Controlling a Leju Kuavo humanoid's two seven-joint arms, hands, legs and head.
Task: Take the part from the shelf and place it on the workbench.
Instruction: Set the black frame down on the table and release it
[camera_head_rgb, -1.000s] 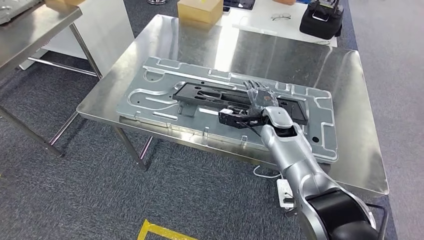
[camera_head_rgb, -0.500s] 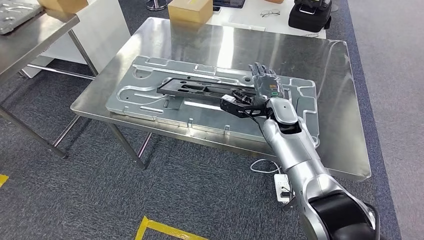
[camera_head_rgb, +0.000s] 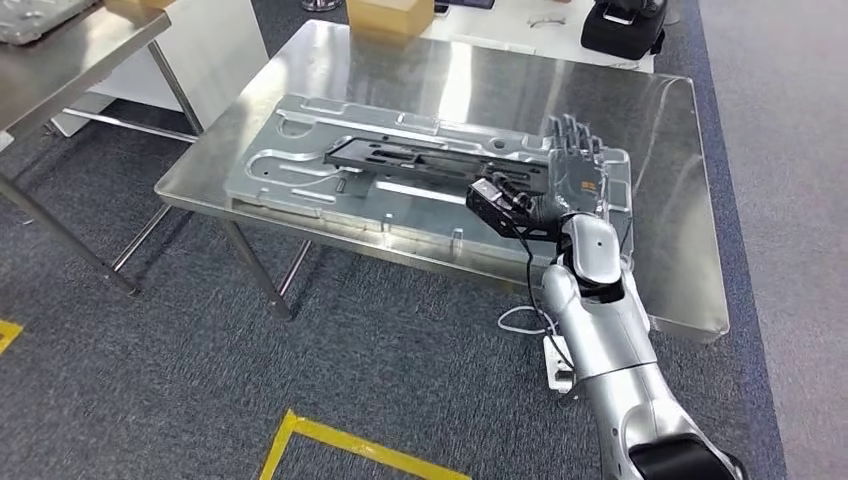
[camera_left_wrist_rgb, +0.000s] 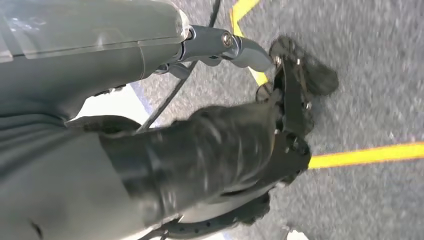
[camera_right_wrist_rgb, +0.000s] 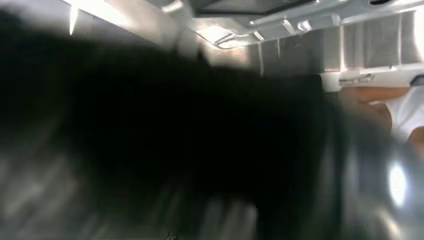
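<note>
The part is a large silver stamped plate (camera_head_rgb: 300, 170) with a long black frame (camera_head_rgb: 400, 158) on top, and it lies flat on the steel workbench (camera_head_rgb: 665, 200). My right hand (camera_head_rgb: 575, 170) hovers over the plate's right end, fingers straight and spread, holding nothing. The black frame is clear of it, to its left. In the right wrist view the hand is a dark blur (camera_right_wrist_rgb: 175, 140), with the silver plate (camera_right_wrist_rgb: 300, 20) beyond it. My left hand (camera_left_wrist_rgb: 280, 115) hangs over grey carpet with yellow tape and holds nothing.
A cardboard box (camera_head_rgb: 392, 15) and a black bag (camera_head_rgb: 622, 25) stand at the workbench's far edge. A second steel table (camera_head_rgb: 60, 50) stands at the left. On the floor lie a white power strip (camera_head_rgb: 558, 362) by the bench and yellow tape (camera_head_rgb: 350, 445).
The view has shifted. My right hand has lifted up off the black frame's right end, its fingers staying spread. The part lies in the same place on the bench.
</note>
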